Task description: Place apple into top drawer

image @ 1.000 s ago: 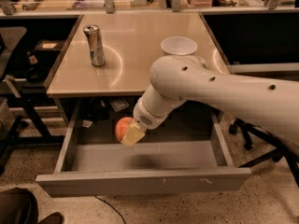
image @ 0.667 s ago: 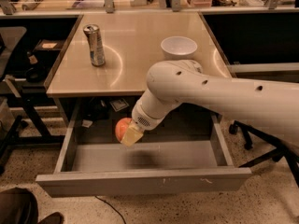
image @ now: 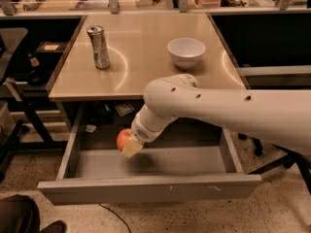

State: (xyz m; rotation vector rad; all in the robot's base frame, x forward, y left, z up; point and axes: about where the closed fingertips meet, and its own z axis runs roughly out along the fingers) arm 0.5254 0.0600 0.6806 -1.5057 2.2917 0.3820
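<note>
The red-orange apple (image: 123, 138) is held in my gripper (image: 129, 144) over the left middle of the open top drawer (image: 150, 188), just above the drawer floor. One pale finger (image: 132, 147) lies across the apple's right side. The white arm reaches in from the right and hides part of the drawer's back. The grey drawer is pulled out wide below the table, and its front panel bears small white scuffs.
On the tan table (image: 141, 52) stand a silver can (image: 98, 47) at the left and a white bowl (image: 186, 52) at the right. Black chair legs (image: 14, 130) stand at the left. A dark object (image: 19, 217) sits at the bottom left corner.
The arm with the apple has shifted slightly left and lower into the drawer. The can and bowl have not moved.
</note>
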